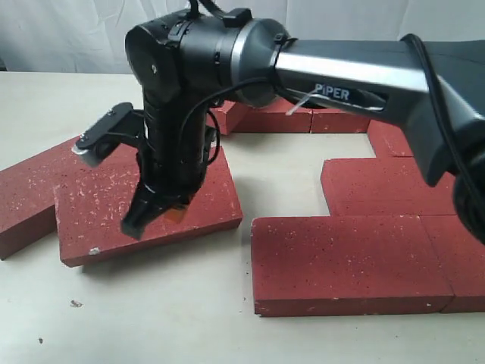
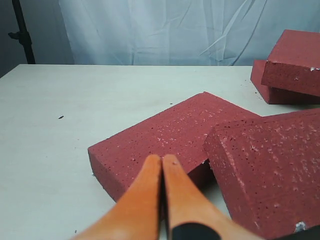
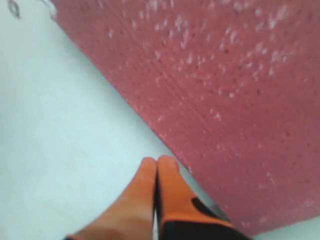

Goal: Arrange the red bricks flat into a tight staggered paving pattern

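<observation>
Several red bricks lie on the pale table. One loose brick (image 1: 98, 205) (image 2: 270, 170) rests tilted, with one side lying on another brick (image 1: 26, 189) (image 2: 165, 135) at the far left. My right gripper (image 1: 140, 221) (image 3: 159, 161) reaches across the middle and points down at this loose brick (image 3: 240, 95). It is shut and empty, with its tips over the table right beside the brick's edge. My left gripper (image 2: 162, 159) is shut with nothing in it, held well above the table, facing the far-left brick, and it does not show in the exterior view.
Laid bricks form a stepped group on the right (image 1: 348, 262) (image 1: 383, 186), with a back row (image 1: 273, 117) behind the arm. Two stacked bricks (image 2: 295, 65) show far off in the left wrist view. The right arm's big black body (image 1: 197, 68) hides the middle.
</observation>
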